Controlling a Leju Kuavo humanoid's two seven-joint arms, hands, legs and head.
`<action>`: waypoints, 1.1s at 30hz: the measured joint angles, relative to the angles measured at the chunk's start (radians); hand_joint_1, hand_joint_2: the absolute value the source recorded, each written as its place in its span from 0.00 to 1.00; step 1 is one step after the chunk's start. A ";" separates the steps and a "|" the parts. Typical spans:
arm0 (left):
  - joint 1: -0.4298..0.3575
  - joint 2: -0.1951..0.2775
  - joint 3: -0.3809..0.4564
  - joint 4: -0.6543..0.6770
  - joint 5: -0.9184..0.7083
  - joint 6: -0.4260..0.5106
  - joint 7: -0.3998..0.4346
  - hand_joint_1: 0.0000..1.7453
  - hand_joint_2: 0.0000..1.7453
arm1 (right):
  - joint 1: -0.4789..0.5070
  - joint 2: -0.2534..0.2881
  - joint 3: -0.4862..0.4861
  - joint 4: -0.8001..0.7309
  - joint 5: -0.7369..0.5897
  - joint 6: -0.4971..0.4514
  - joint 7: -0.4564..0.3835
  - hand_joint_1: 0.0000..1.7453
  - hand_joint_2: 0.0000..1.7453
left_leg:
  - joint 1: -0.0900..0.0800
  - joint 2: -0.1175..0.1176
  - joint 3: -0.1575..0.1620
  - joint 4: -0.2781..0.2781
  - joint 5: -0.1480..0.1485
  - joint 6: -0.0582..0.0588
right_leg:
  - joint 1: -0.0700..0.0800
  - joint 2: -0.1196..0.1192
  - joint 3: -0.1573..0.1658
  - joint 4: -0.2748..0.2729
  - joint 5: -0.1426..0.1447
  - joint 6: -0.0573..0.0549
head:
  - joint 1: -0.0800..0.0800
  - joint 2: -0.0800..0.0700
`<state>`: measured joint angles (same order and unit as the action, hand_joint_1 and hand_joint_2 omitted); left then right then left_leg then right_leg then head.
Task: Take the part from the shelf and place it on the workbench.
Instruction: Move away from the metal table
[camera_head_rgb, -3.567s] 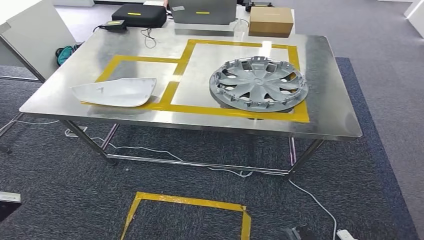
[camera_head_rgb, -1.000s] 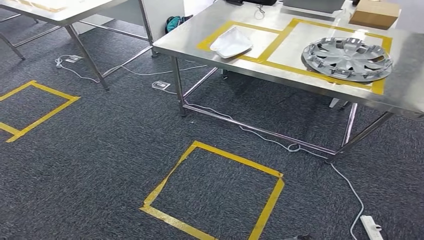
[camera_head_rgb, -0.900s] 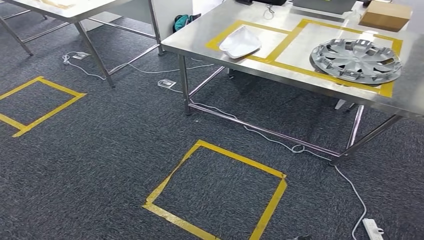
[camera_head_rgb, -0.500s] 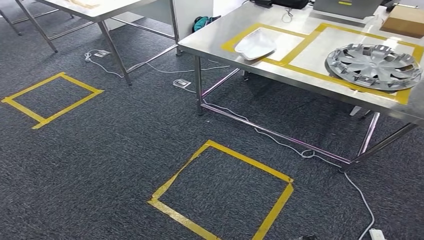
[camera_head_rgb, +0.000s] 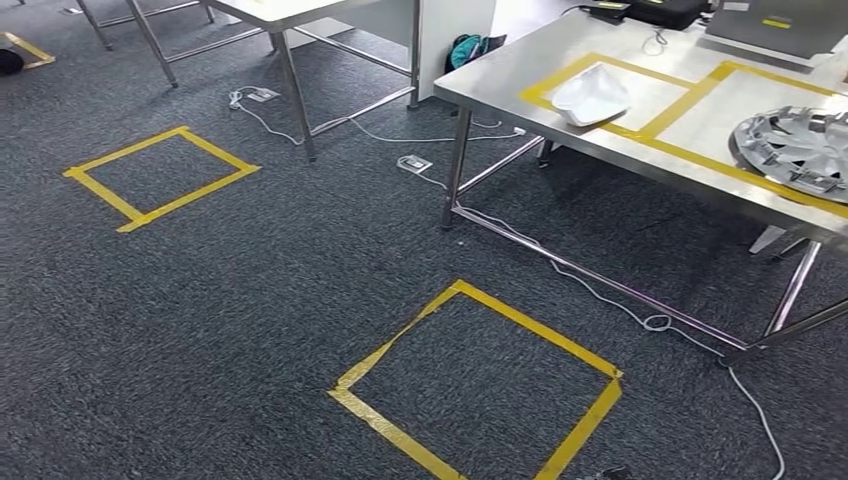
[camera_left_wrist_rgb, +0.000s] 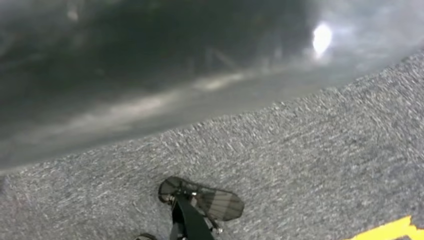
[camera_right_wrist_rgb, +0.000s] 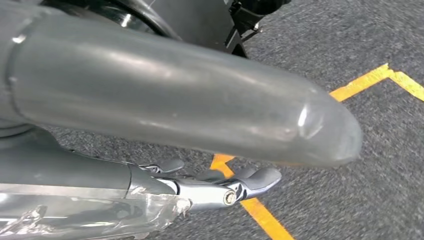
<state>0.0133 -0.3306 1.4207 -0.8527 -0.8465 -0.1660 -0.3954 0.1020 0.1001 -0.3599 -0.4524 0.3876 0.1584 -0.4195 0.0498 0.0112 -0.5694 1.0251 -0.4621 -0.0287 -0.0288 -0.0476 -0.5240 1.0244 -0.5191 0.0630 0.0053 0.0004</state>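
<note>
The steel workbench (camera_head_rgb: 560, 110) stands at the right of the head view, marked with yellow tape outlines. A white curved part (camera_head_rgb: 590, 95) lies in its left outline. A grey hubcap (camera_head_rgb: 800, 145) lies in the right one, cut off by the picture's edge. In the right wrist view my right hand (camera_right_wrist_rgb: 200, 140) hangs over the carpet with its thick thumb and dark fingers (camera_right_wrist_rgb: 250, 180) apart and nothing in it. A blurred grey mass (camera_left_wrist_rgb: 150, 60) crosses the left wrist view, and I cannot make out how the left hand's fingers lie.
Two yellow tape squares mark the dark carpet, one near me (camera_head_rgb: 520, 325) and one further left (camera_head_rgb: 185, 197). A second steel table (camera_head_rgb: 285, 12) stands at the back. Cables (camera_head_rgb: 600, 295) run under the workbench, and a teal bag (camera_head_rgb: 465, 48) lies behind it.
The camera has swung left: the workbench has slid to the picture's right edge, and more carpet and the second table have come in. The parts lie as before.
</note>
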 joint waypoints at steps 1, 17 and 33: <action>-0.001 0.002 0.000 0.002 0.000 0.000 0.000 0.00 0.00 | 0.000 0.000 0.000 0.000 0.001 0.000 0.001 0.00 0.00 | -0.003 -0.005 -0.003 -0.001 0.004 0.007 | -0.001 0.014 -0.018 0.043 -0.031 0.000 | 0.001 0.000; -0.008 0.032 0.002 0.059 -0.034 0.025 -0.038 0.00 0.00 | -0.015 0.003 0.002 0.019 -0.001 -0.024 -0.013 0.00 0.00 | -0.023 -0.045 -0.066 0.083 -0.037 -0.016 | 0.026 0.049 0.013 -0.029 0.038 -0.054 | 0.000 0.000; -0.021 0.100 0.004 0.186 -0.111 0.034 -0.112 0.00 0.00 | 0.018 0.015 -0.038 0.029 0.001 -0.020 0.018 0.00 0.00 | -0.030 -0.011 -0.002 -0.020 0.015 0.028 | 0.031 0.027 -0.061 0.142 -0.078 -0.019 | 0.006 0.000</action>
<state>-0.0080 -0.2305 1.4244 -0.6663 -0.9579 -0.1325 -0.5074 0.1200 0.1148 -0.3975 -0.4239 0.3889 0.1387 -0.4011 0.0195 0.0001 -0.5713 1.0054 -0.4469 -0.0011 0.0024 -0.0201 -0.5854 1.1662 -0.5971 0.0441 0.0114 0.0004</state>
